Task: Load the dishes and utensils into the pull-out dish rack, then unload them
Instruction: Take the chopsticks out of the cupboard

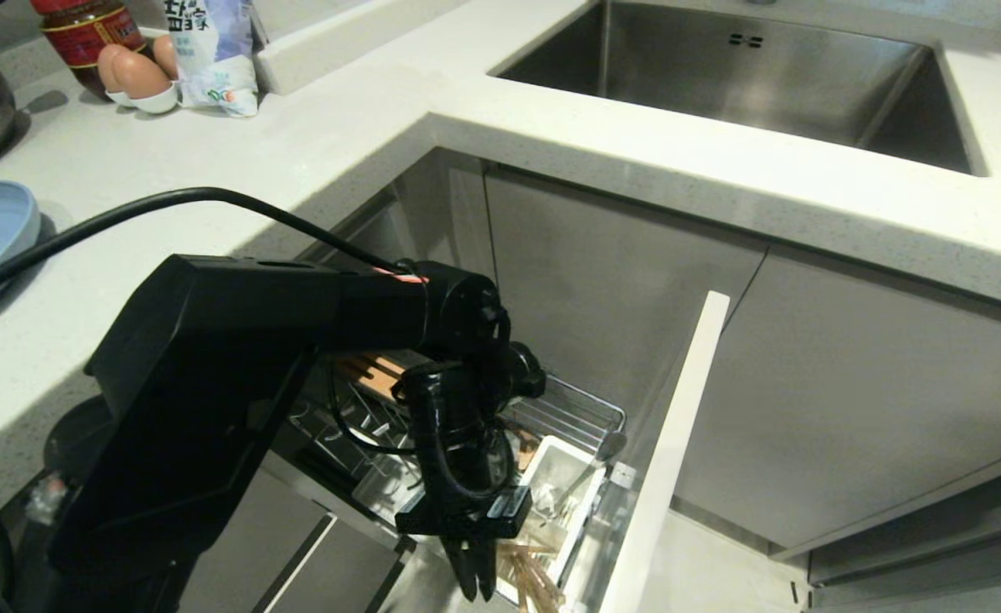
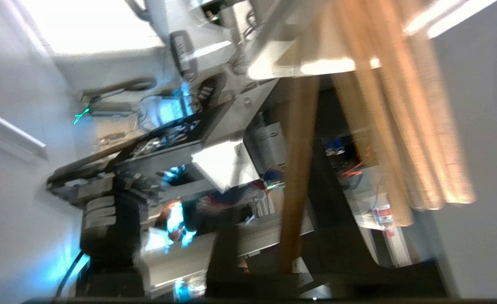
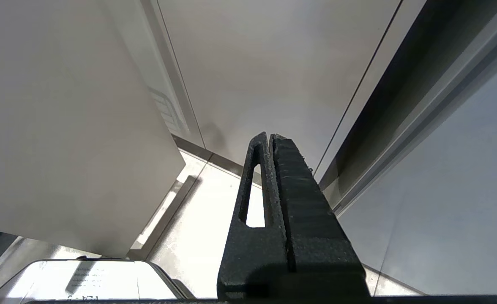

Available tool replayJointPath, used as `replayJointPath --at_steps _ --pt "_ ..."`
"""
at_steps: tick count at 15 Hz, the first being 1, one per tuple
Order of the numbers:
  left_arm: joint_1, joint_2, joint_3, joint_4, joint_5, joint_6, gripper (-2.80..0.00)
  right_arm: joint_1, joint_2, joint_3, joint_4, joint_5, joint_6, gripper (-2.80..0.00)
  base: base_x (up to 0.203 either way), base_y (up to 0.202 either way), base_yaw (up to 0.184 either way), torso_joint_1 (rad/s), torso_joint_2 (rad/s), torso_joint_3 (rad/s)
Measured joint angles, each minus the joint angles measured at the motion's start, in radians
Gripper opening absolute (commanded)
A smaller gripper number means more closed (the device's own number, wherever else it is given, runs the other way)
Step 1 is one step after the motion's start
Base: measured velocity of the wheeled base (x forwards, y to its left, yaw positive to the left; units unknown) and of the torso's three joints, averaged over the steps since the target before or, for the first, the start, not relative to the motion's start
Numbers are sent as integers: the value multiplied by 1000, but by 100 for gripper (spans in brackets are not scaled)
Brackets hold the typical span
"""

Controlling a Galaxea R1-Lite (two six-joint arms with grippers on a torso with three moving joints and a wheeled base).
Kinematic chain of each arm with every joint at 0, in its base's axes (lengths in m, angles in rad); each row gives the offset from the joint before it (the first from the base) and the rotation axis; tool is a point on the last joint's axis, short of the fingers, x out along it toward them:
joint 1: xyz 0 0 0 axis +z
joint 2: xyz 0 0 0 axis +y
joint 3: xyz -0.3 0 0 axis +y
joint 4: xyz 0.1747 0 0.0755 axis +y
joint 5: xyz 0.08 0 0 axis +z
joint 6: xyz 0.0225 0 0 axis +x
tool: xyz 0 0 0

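chopsticks (image 2: 405, 126) are sitting in the white utensil caddy (image 1: 562, 477) beside the left gripper (image 1: 477, 579), whose fingers are pressing together.

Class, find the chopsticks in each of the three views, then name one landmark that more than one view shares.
Head view: chopsticks at the bottom centre, beside the left gripper.
Left wrist view: chopsticks as blurred tan rods filling the upper right.
Right wrist view: not in it.
Shared landmark: the white caddy, probably the white edge above the rods.

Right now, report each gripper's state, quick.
Left gripper: shut, down beside the chopsticks at the white caddy; a grip on them cannot be told.
Right gripper: shut, empty, parked by the cabinets.
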Motion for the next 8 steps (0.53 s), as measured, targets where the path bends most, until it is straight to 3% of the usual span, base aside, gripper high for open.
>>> replayJointPath --at_steps 3,8 --pt "-10 -15 -1 -55 -54 -68 -280 0 0 0 0 0 0 -280 0 0 0 0 0 0" --pt "-26 -80 -1 36 -17 -60 -280 0 0 0 0 0 0 -280 0 0 0 0 0 0"
